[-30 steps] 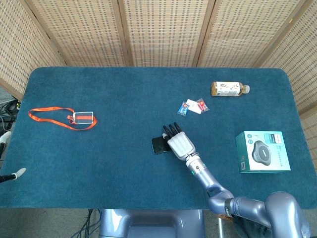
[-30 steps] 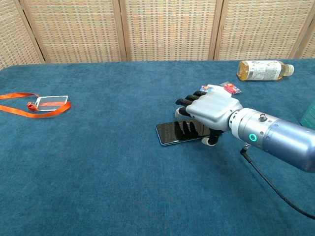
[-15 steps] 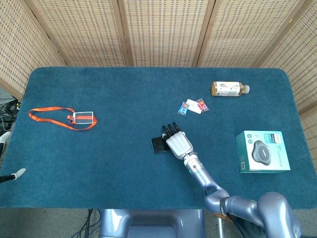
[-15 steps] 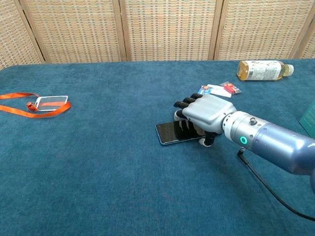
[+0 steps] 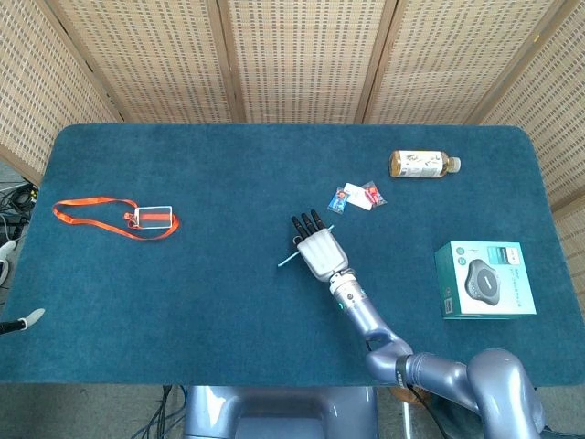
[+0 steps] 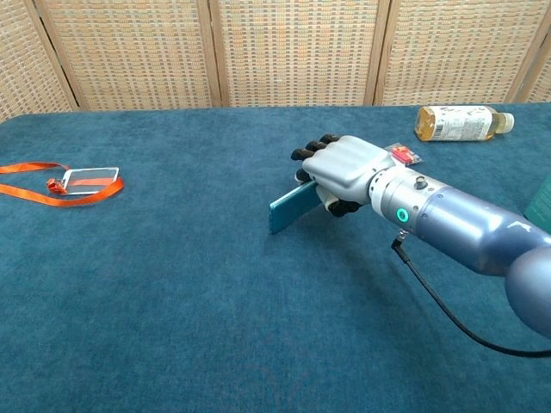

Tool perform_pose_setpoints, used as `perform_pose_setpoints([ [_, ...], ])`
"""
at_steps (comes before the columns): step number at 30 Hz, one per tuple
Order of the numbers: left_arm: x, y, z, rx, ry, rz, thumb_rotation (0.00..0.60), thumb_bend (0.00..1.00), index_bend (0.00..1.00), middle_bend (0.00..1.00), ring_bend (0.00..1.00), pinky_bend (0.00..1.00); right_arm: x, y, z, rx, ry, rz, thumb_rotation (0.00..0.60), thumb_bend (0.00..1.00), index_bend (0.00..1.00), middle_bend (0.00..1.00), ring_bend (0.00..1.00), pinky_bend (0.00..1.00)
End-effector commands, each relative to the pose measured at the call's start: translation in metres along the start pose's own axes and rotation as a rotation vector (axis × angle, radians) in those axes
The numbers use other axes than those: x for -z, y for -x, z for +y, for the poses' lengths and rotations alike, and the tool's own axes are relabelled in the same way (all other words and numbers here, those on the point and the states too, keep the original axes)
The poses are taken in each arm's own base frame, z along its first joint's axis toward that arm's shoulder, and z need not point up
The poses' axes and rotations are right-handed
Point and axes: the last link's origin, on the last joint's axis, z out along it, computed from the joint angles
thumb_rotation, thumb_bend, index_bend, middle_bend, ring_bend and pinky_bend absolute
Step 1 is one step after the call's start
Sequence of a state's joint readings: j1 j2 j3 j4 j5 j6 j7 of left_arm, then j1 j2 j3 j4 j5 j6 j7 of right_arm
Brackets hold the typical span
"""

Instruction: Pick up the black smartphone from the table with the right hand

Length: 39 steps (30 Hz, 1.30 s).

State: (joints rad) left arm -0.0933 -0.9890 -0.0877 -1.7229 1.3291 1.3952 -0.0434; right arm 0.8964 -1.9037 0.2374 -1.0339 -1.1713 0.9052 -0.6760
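My right hand (image 6: 343, 174) (image 5: 316, 251) grips the black smartphone (image 6: 293, 206) and holds it above the blue table (image 6: 172, 284), near the middle. The phone is tilted, its left end lowest and its thin edge showing light blue. In the head view only a sliver of the smartphone (image 5: 287, 262) shows at the hand's left side; the rest lies under the hand. The fingers wrap over the phone's far edge. My left hand appears only at the left edge of the head view.
An orange lanyard with a badge (image 5: 137, 218) lies at the far left. Small packets (image 5: 356, 197) and a lying bottle (image 5: 423, 165) sit at the back right. A teal box (image 5: 483, 279) rests at the right edge.
The right hand closed on the phone and raised it off the table, moving slightly back and left; the phone went from lying flat to tilted.
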Motion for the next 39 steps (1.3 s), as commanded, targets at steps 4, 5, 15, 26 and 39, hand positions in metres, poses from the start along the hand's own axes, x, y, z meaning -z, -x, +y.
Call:
perform_pose_setpoints([
  [4, -0.003, -0.001, -0.002, 0.008, -0.005, -0.006, 0.6, 0.0, 0.0, 0.0, 0.0, 0.0, -0.016, -0.005, 0.0, 0.022, 0.024, -0.013, 0.6, 0.94, 0.41, 0.13, 0.03, 0.0],
  [5, -0.003, -0.001, -0.003, 0.01, -0.007, -0.007, 0.6, 0.0, 0.0, 0.0, 0.0, 0.0, -0.021, -0.007, -0.001, 0.028, 0.032, -0.014, 0.6, 0.94, 0.41, 0.13, 0.03, 0.0],
  [15, -0.009, -0.001, -0.007, 0.023, -0.02, -0.023, 0.6, 0.0, 0.0, 0.0, 0.0, 0.0, -0.06, -0.041, -0.023, 0.063, 0.072, 0.04, 0.6, 0.73, 0.27, 0.13, 0.04, 0.0],
  [26, -0.005, -0.004, -0.006, 0.031, 0.003, -0.017, 0.6, 0.0, 0.0, 0.0, 0.0, 0.0, -0.046, -0.068, -0.012, 0.005, 0.079, 0.163, 0.6, 0.63, 0.22, 0.13, 0.04, 0.0],
  [39, 0.01, -0.005, 0.007, 0.027, 0.105, 0.018, 0.6, 0.0, 0.0, 0.0, 0.0, 0.0, 0.064, -0.069, 0.088, -0.171, 0.159, 0.201, 0.6, 0.0, 0.0, 0.02, 0.01, 0.0],
])
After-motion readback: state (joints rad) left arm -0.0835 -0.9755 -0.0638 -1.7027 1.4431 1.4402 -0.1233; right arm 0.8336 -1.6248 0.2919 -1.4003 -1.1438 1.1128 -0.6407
